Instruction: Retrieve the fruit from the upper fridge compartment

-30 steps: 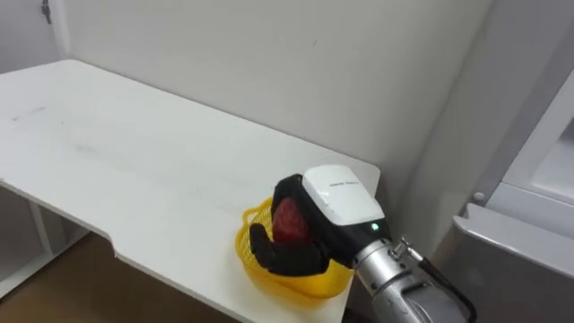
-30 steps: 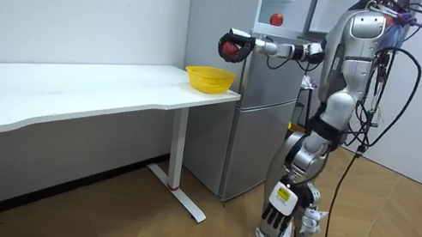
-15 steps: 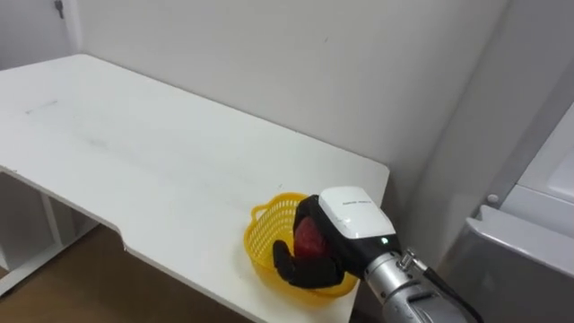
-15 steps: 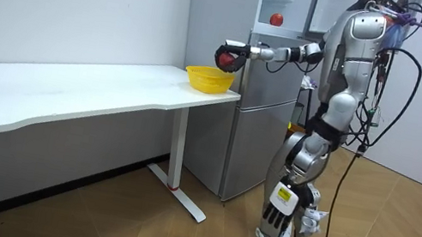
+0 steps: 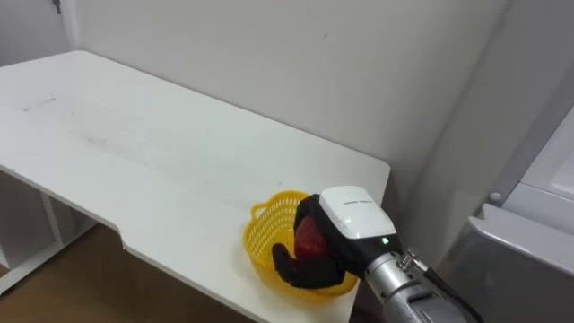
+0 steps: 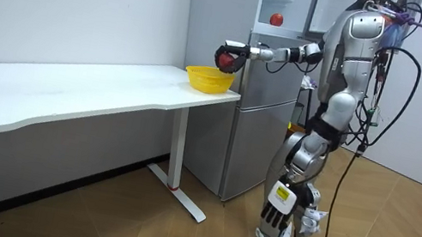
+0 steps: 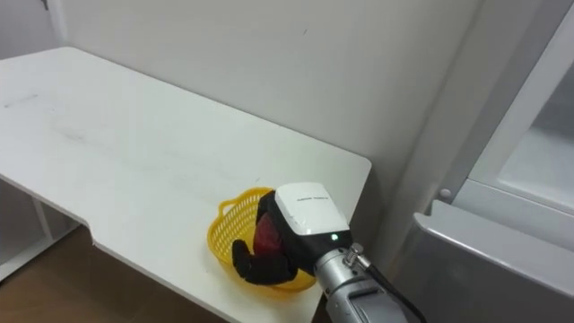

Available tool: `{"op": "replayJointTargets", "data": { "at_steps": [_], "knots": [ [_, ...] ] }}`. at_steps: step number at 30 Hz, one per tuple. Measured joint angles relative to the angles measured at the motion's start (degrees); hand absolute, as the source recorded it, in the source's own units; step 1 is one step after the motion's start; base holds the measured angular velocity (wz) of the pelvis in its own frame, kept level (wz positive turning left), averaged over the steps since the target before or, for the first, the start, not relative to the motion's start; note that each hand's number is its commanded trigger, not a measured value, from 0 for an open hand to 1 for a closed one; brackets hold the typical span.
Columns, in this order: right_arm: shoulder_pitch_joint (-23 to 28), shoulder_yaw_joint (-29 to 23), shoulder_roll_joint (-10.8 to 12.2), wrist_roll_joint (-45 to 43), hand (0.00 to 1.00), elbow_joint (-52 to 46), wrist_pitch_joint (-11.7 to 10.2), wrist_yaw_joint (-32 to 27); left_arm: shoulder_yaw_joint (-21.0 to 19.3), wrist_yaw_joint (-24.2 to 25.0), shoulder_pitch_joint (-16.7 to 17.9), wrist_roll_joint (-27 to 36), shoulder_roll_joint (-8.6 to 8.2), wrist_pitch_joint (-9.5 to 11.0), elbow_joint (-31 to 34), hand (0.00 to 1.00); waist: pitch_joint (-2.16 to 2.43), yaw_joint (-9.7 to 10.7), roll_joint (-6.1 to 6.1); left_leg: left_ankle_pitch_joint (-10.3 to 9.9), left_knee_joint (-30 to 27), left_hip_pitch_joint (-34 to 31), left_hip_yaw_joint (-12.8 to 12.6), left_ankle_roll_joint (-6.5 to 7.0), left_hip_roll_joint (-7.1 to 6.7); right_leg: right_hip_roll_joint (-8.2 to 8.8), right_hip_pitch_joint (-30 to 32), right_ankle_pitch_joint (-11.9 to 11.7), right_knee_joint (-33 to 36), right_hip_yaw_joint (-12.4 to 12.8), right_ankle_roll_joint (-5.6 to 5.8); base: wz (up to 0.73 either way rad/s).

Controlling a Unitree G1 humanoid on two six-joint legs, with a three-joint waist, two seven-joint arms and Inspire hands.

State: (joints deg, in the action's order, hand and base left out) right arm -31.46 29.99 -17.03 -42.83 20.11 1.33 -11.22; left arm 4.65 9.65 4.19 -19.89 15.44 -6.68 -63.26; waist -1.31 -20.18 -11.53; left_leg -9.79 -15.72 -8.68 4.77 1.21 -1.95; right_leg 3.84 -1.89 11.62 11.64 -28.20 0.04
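Left eye view has the right hand (image 5: 334, 235) with its dark fingers curled round a red fruit (image 5: 310, 239), over the near side of the yellow basket (image 5: 261, 235). The room view sets hand and fruit just above the basket, clear of its rim. The basket stands on the white table (image 5: 170, 157), at the end beside the fridge (image 6: 270, 103). Well above the basket, another red fruit (image 6: 276, 18) sits in the fridge's open upper part.

Both eye views look steeply down from the robot's head, close over the counter's (image 5: 179, 170) end and basket (image 5: 260, 238). The room view stands far off, side-on, sharing counter, basket, fridge (image 6: 263, 119), right hand (image 5: 348, 222) with red fruit (image 5: 311, 240).
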Motion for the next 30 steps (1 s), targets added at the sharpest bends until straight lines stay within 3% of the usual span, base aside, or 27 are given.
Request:
{"op": "replayJointTargets", "data": {
  "at_steps": [30],
  "knots": [
    [0.0, -1.9, -0.3, 0.0, 0.0, -0.3, 0.0, 0.0, 0.0, -0.1, 0.5, -1.2, -0.04, -0.5, 0.5, 0.0, 0.5, 1.1, 1.14, 0.2, 0.0, 0.2, 0.3, 0.15, -0.61, 0.19, 0.0, 0.0, 0.0, -0.2, 0.0, 0.0]
  ]
}}
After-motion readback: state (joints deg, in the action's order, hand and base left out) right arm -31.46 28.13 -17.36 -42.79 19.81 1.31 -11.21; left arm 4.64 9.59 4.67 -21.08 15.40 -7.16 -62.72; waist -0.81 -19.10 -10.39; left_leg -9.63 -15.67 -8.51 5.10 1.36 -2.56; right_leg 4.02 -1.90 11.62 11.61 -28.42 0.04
